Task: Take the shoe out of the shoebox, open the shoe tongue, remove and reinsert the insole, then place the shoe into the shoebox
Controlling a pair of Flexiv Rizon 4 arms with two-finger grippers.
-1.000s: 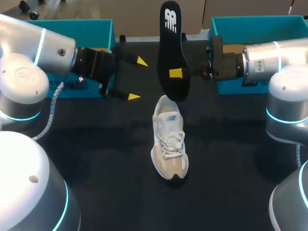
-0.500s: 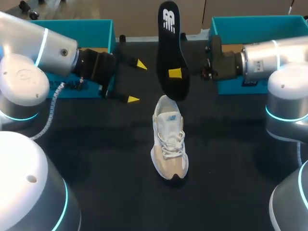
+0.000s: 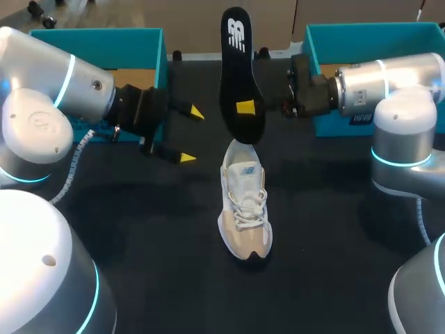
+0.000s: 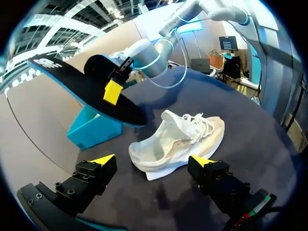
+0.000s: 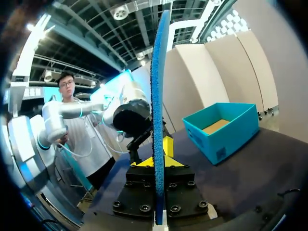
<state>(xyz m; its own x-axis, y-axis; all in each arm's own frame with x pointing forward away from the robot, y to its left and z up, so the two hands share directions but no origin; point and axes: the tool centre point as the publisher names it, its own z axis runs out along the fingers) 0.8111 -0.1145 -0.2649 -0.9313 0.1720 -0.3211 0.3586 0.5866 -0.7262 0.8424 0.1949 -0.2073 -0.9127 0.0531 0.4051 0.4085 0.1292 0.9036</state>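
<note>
Black cloth covers the table, and the white and beige shoe stands upright on its sole near the middle, out of both boxes, toe toward the robot and heel toward the far edge; its laces are loose and the collar gapes open. Over the heel hangs the black insole, held nearly upright with its printed end uppermost and its lower end just above the shoe's opening; whether it touches the shoe I cannot tell. My right tool comes in from the right and is clamped on the insole below its middle, one yellow tip showing on the near face; the right wrist view sees the insole edge-on, blue underside to one side, pinched between both fingers. My left tool hangs left of the insole with its fingers spread wide, gripping nothing; in the left wrist view the shoe lies just ahead of those parted fingers. One teal box sits at the far left behind the left arm; a second teal box sits at the far right behind the right arm.
</note>
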